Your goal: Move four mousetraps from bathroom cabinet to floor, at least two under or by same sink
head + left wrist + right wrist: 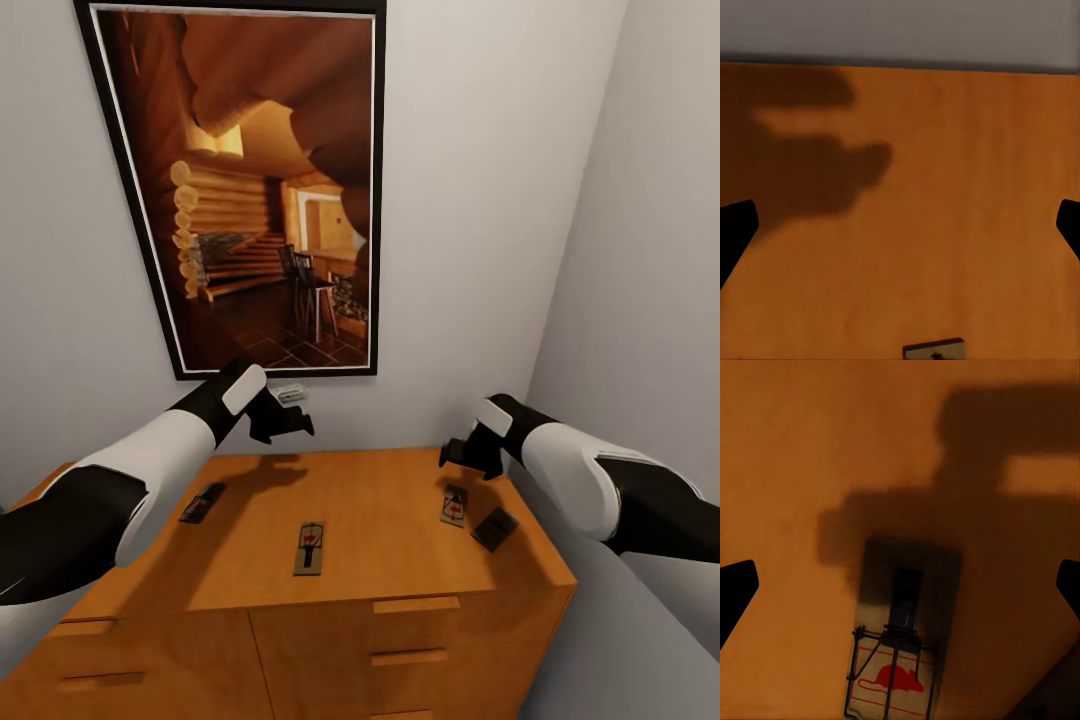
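Observation:
Several mousetraps lie on the flat top of the orange-brown cabinet [380, 500]: one at the left [201, 503], one near the front middle [310, 547], one at the right [454, 505] and a darker one beside it [494, 528]. My left gripper [283, 421] hovers open above the back left of the top; in the left wrist view, a mousetrap's end [935, 350] peeks in at the edge between the spread fingertips [736, 232]. My right gripper [463, 456] hangs open just above the right mousetrap [896, 660], with its red mouse print showing.
A large framed picture [260, 190] hangs on the wall behind the cabinet. A grey side wall [650, 280] stands close on the right. Drawer fronts with bar handles [415, 604] face me below the top.

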`<state>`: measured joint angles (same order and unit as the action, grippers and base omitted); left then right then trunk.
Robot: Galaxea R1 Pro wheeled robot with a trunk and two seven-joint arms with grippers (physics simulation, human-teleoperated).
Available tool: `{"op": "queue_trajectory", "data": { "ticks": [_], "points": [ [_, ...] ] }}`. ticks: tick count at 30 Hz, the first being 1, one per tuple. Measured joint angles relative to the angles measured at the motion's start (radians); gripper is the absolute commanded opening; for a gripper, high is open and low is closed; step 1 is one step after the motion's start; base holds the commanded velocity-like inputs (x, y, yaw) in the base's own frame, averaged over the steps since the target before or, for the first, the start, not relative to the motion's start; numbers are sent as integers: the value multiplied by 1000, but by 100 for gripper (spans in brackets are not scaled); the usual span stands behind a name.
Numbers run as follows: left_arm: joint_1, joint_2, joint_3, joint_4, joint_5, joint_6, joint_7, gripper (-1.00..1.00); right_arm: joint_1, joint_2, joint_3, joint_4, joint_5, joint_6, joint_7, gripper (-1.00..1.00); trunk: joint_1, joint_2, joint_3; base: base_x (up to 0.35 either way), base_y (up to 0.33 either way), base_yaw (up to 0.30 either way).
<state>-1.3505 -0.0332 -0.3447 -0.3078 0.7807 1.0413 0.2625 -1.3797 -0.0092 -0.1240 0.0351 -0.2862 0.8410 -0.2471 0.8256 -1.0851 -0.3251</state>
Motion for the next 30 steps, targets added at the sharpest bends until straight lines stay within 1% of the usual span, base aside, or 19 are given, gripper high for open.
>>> {"op": "queue_trajectory", "data": {
  "ticks": [10,30],
  "points": [
    [0,0,-1,2,7,0,0,100,26,12,0,0,-1,0,7,100,0,0,0,0,0,0],
    [0,-1,-3,1,8,0,-1,100,31,2,0,0,0,7,1,100,0,0,0,0,0,0]
  ]
}}
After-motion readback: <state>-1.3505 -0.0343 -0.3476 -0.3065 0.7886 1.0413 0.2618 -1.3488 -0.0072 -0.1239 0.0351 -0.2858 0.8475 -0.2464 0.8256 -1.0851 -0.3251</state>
